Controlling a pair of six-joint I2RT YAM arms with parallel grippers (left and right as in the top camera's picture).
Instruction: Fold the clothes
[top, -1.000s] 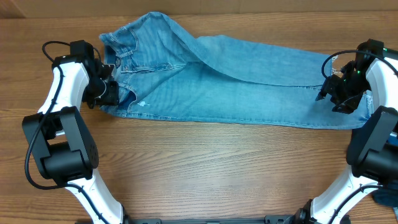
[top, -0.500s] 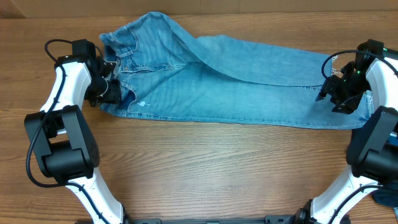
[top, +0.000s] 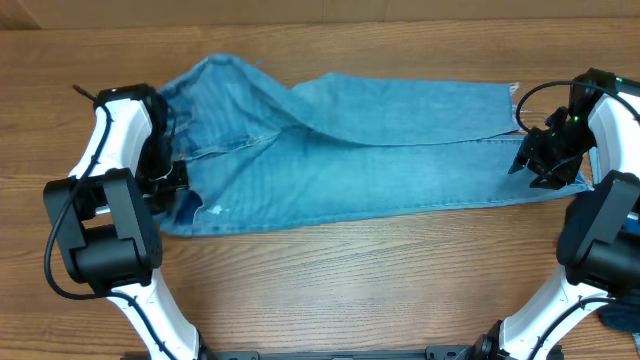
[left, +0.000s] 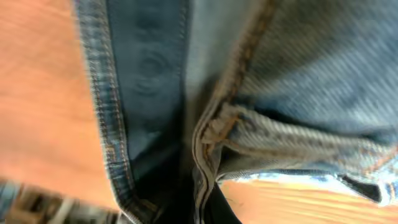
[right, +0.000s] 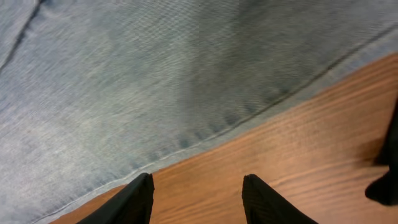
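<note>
A pair of light blue jeans (top: 350, 150) lies flat across the wooden table, with the waist at the left and the leg hems at the right. My left gripper (top: 170, 187) is at the waist's front corner and is shut on the waistband denim (left: 280, 81). The fabric runs down between its fingers (left: 200, 208). My right gripper (top: 545, 165) is at the leg end. In the right wrist view its fingers (right: 198, 193) are open and empty over bare wood, just in front of the hem of the jeans (right: 155, 74).
The wooden table (top: 350, 270) extends in front of the jeans. A small blue object (top: 625, 316) shows at the lower right corner beside the right arm's base. The table's back edge runs along the top.
My left gripper has moved toward the table's front, dragging the waist with it. The jeans have shifted and swung so the waist end now lies nearer the front. The right gripper has barely moved.
</note>
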